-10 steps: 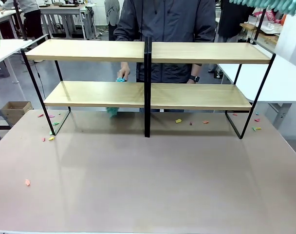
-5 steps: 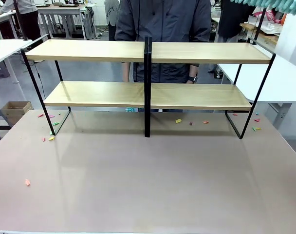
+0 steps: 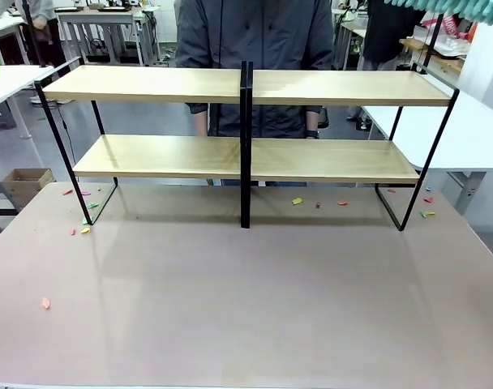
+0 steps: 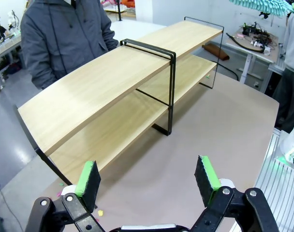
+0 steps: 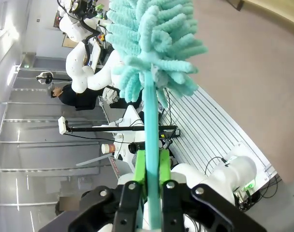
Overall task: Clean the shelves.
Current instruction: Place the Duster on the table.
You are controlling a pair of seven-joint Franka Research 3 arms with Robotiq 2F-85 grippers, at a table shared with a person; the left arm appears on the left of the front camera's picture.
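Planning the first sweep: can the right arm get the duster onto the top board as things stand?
Probably yes. The right gripper has its jaws shut on the duster, held high at the front view's upper right, and the top board of the shelves is bare, the person standing behind it.

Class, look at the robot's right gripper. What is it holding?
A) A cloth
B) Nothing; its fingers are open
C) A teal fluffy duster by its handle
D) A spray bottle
C: in the right wrist view the right gripper has its green-padded fingers closed on the teal handle of the fluffy duster.
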